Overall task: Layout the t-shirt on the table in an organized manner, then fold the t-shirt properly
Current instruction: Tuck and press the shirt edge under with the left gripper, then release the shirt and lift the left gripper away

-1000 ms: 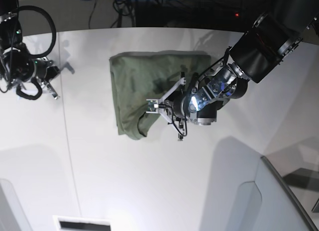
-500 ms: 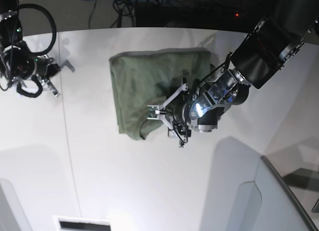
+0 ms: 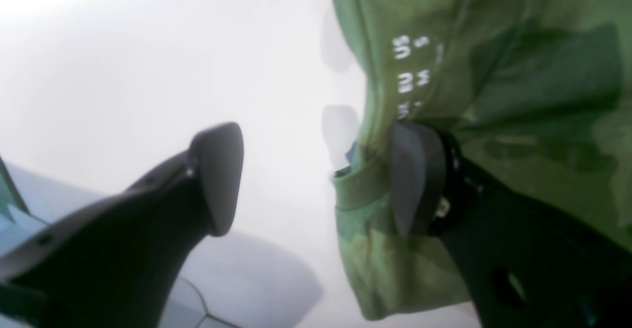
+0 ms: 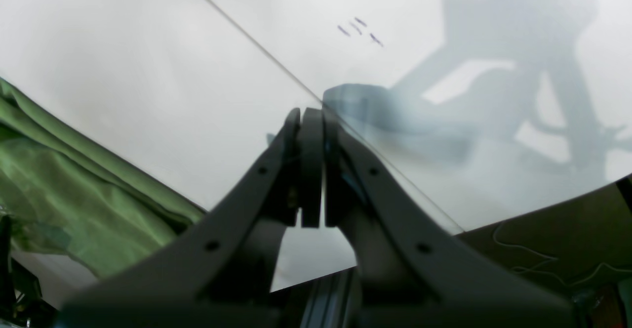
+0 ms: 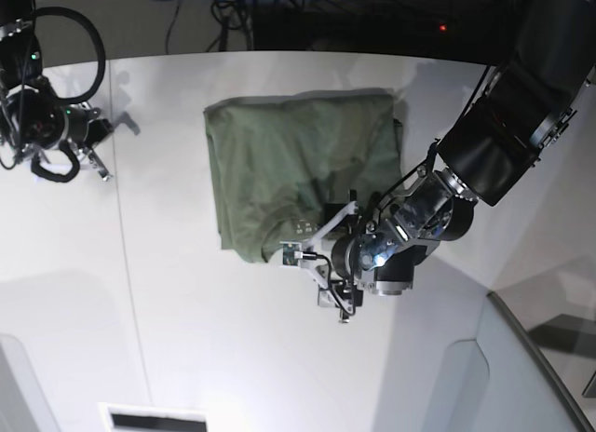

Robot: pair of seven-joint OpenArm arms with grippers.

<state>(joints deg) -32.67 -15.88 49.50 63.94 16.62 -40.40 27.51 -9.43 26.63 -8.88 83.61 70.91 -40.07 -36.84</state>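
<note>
— Looking at the base view, I see the t-shirt lying folded into a rough rectangle on the table, toward the curved far edge. Where are your claws?

— My left gripper sits at the shirt's near edge with its jaws spread wide. In the left wrist view one finger presses against the cloth by the ribbed band, just below the small white print; the other finger stands apart over bare white tabletop. Nothing is pinched between them.

— And the right one?

— My right gripper is clenched, pads flat together with nothing between them. It rests on the table well away from the shirt, close to the thin dark seam line. Its wrist view catches a green fold at the left edge.

— Is that left finger on top of the cloth or tucked beneath a layer?

— I can't tell; the wrist picture is blurred there.
</note>
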